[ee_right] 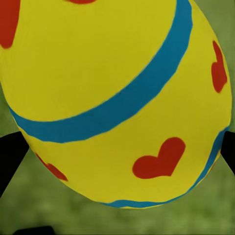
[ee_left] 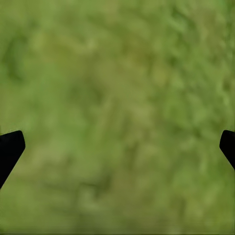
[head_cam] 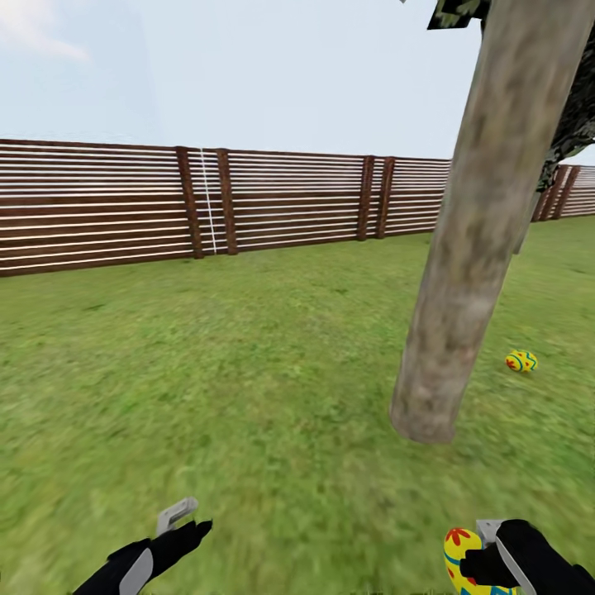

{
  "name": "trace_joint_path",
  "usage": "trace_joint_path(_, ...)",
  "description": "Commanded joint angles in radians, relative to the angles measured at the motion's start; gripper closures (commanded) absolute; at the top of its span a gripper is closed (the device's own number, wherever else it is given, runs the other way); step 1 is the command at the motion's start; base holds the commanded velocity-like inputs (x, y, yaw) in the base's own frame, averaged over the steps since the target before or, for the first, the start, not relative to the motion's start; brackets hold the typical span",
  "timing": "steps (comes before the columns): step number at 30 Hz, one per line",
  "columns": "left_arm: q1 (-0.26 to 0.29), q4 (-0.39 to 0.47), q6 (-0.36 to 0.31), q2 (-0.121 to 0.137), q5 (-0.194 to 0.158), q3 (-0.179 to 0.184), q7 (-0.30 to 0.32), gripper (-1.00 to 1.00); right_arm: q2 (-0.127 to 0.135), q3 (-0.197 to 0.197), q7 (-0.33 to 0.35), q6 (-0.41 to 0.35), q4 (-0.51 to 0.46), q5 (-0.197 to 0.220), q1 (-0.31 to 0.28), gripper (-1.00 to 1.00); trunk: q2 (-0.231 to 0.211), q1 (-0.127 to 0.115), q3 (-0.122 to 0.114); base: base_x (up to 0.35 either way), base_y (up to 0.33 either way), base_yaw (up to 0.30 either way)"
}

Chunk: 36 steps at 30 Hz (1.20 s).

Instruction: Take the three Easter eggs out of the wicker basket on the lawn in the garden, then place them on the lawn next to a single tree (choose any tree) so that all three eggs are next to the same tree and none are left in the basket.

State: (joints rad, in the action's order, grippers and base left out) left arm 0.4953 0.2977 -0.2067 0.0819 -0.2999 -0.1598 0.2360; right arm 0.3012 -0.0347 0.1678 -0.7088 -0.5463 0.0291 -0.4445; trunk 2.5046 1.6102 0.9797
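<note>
While the right gripper (head_cam: 479, 562) clamps an egg (head_cam: 459, 555) for the tree (head_cam: 471, 248), another egg (head_cam: 521, 360) lies there. Left fingers (ee_left: 10, 149) spread wide, empty.

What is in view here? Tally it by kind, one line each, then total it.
Easter eggs: 2, one on the grass, one held in the right end effector
Tree trunks: 1
Fences: 1
End effectors: 2, the left empty
Total: 6
</note>
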Motion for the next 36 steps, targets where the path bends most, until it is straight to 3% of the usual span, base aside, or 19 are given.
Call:
trace_joint_path(1, 0.0, 0.001, -0.01, 0.0, -0.007, -0.006, 0.004, -1.0, 0.001, -0.004, 0.001, -0.005, -0.001, 0.002, 0.0, 1.0, 0.001, 0.0, 0.005, 0.0, 0.0, 0.0)
trace_joint_path(36, 0.0, 0.002, -0.01, -0.007, -0.005, -0.004, 0.005, -1.0, 0.0, -0.004, 0.001, -0.004, -0.001, 0.002, 0.0, 1.0, 0.009, 0.016, 0.14, 0.0, 0.0, 0.0)
